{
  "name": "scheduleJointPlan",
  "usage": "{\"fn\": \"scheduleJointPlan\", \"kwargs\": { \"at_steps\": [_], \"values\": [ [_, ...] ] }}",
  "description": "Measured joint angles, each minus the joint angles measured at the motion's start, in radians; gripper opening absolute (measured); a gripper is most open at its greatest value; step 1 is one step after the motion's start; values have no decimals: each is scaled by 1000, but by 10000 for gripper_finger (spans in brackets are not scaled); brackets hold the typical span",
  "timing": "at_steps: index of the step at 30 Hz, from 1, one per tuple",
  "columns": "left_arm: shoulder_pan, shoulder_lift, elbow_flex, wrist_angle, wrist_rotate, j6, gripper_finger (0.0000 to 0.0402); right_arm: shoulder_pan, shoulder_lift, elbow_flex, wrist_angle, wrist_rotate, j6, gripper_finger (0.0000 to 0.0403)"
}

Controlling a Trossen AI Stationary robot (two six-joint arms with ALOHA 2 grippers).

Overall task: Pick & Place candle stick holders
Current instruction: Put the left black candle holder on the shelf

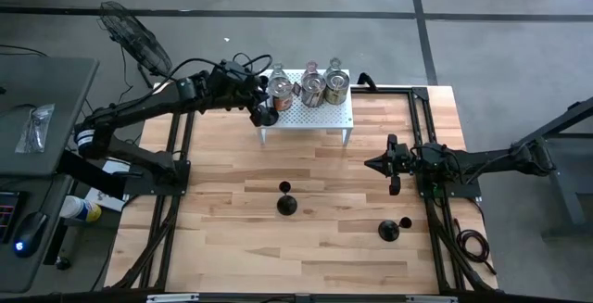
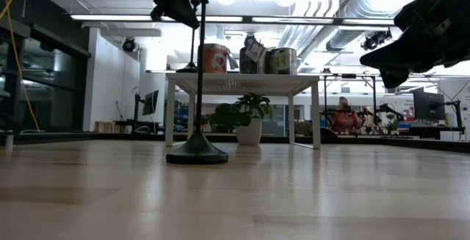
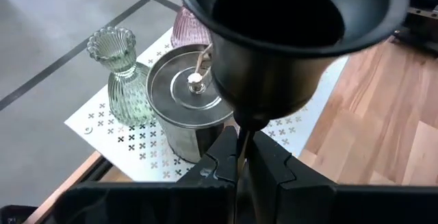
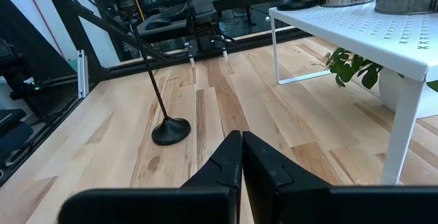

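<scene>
The left gripper (image 3: 241, 157) sits above the left end of the white perforated rack (image 1: 326, 118) at the tabletop's (image 1: 306, 247) far edge, its fingers clamped on the thin stem of a black candle stick holder (image 3: 287, 32), whose cup rises right above the fingertips in the left wrist view. The stem's long axis runs roughly upright, so the held base should sit below the fingers, over the rack's left front corner; the base itself is hidden. Just beyond the cup stand a silvery tin holder (image 3: 188, 101), a green ribbed glass holder (image 3: 123, 70) and a pinkish one (image 3: 188, 27), all on the rack, so the free spot looks to be the near-left patch of the rack top, and lowering straight down seems the safest way to clear the tin. A second black holder (image 1: 287, 201) stands mid-table and a third (image 1: 389, 230) near the right edge. The right gripper (image 4: 241, 159) waits with fingers pressed together by the right edge, nearer to that third holder
</scene>
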Motion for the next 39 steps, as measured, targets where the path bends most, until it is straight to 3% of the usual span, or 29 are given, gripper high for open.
{"fn": "scheduleJointPlan", "kwargs": {
  "at_steps": [24, 39],
  "values": [
    [25, 25, 1, 37, 27, 25, 14, 0, 0, 0, 0, 0, 0, 4],
    [24, 25, 0, 105, 29, 58, 139, 0, 0, 0, 0, 0, 0, 4]
  ]
}}
